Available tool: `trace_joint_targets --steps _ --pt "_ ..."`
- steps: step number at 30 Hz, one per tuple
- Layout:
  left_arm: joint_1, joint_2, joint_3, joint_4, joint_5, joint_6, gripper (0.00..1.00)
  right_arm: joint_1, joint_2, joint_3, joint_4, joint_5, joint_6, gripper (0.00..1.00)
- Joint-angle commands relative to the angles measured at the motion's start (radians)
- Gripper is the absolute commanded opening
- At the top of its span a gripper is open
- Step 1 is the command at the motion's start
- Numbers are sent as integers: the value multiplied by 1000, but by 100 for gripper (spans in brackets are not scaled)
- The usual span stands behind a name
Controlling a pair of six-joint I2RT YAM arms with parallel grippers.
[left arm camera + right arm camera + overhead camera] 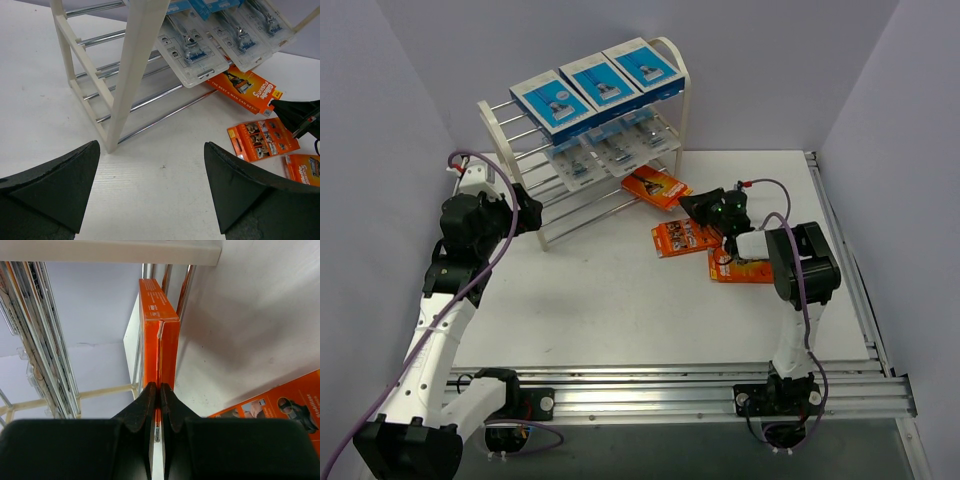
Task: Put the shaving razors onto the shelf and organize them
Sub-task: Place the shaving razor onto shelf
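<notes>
Orange pack (152, 350) pinched by thin near edge in right gripper (159, 386), fingers closed tight on it. Long axis of pack runs straight ahead from fingers, toward shelf (492, 125) at upper left of top view; far end near low chrome rods. Second orange pack (682, 238) and third orange pack (740, 268) lie flat on table (620, 310), near right arm. Left gripper (151, 150) wide open, empty, beside shelf left end. Right arm is nearer one.

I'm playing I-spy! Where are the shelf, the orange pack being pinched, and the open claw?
shelf (132, 75), left wrist view, white end post.
orange pack (150, 340), right wrist view, its side face.
left gripper (151, 160), left wrist view, midway between fingertips.
</notes>
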Motion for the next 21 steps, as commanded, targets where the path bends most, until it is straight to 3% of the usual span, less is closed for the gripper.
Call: trace_joint_targets --steps 1,21 --pt "-4 -8 -3 53 -9 12 94 21 8 38 48 54 34 0" --pt "-15 -11 -3 52 -7 12 94 70 85 98 3 120 85 0"
